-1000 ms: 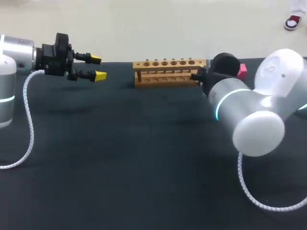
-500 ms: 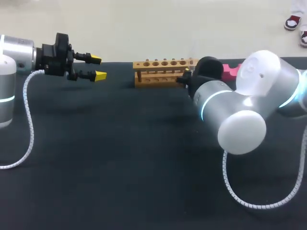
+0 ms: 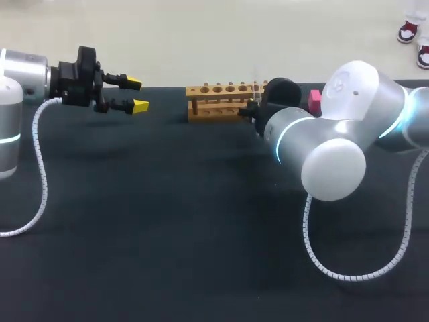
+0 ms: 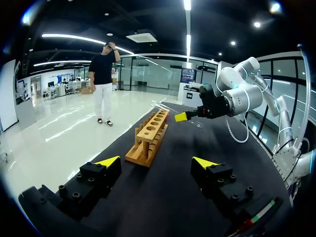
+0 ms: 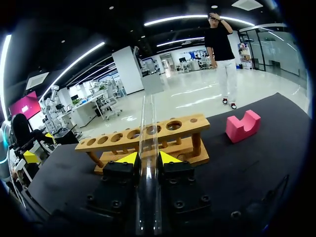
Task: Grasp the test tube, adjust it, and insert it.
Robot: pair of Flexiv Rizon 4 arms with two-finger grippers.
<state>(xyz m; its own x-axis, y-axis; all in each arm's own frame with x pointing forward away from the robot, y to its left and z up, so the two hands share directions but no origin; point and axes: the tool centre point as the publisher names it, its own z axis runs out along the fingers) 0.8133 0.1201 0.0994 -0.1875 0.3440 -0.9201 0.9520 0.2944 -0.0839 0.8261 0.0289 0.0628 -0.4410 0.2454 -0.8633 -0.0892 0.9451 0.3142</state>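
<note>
A clear glass test tube (image 5: 148, 123) is held tilted between the yellow tips of my right gripper (image 5: 148, 158), which is shut on it. Just beyond the tube is the wooden rack (image 5: 170, 129) with its row of holes. In the head view the right wrist covers the rack's (image 3: 221, 100) right end, and the tube (image 3: 256, 79) shows faintly above it. My left gripper (image 3: 137, 94) hangs open and holds nothing, well left of the rack. From the left wrist, the rack (image 4: 150, 138) lies ahead of the open left gripper (image 4: 157, 163), and the right gripper (image 4: 183, 116) is at its far end.
A pink notched block (image 5: 243, 126) sits on the black tabletop (image 3: 167, 201) to the right of the rack, also seen behind my right arm (image 3: 314, 99). White spiral cables (image 3: 37, 174) hang from both arms over the table.
My right arm has swung left along the rack with the tube, now covering the rack's right end and part of the pink block. The left arm has stayed still.
</note>
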